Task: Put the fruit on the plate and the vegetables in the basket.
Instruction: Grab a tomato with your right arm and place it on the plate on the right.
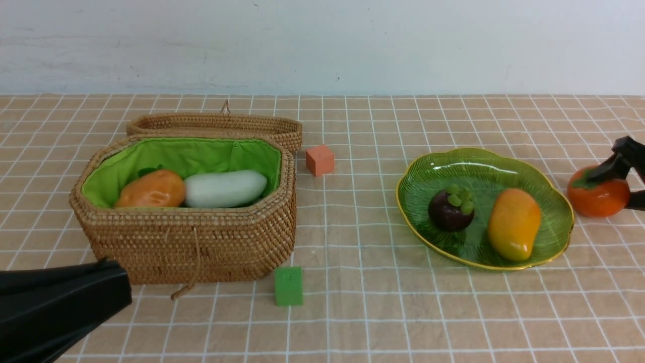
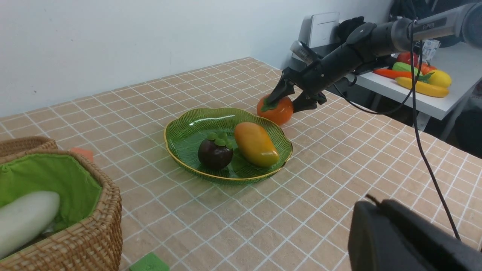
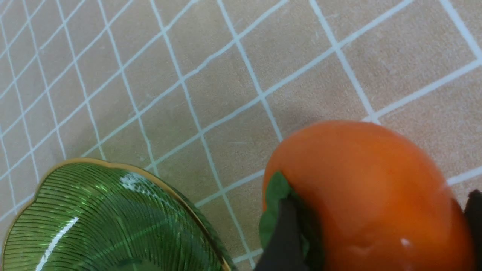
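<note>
One fruit off the plate: round glossy orange persimmon (image 1: 597,196) with a green leaf cap, resting on the checked tan tablecloth (image 1: 383,322) just beside the plate's right edge.
Right gripper (image 1: 608,190): black fingers open around both sides of the persimmon, one by the leaf cap, starting to close.
Plate (image 1: 478,169): wide translucent green ribbed glass dish with a thin yellow rim.
On the plate: small dark purple mangosteen (image 1: 450,210) with a green top; oblong yellow-orange mango (image 1: 514,224) just beside it.
Basket (image 1: 201,242): large brown woven wicker, bright green lining, well left of the plate, lid (image 1: 216,123) open behind.
In the basket: tan-orange lumpy potato (image 1: 151,189) touching a white oblong radish (image 1: 225,188).
Blocks: small orange cube (image 1: 320,160) between basket and plate; small green block (image 1: 288,286) at the basket's front corner.
Left gripper (image 1: 118,290): black, clenched, empty, far left of the plate.
</note>
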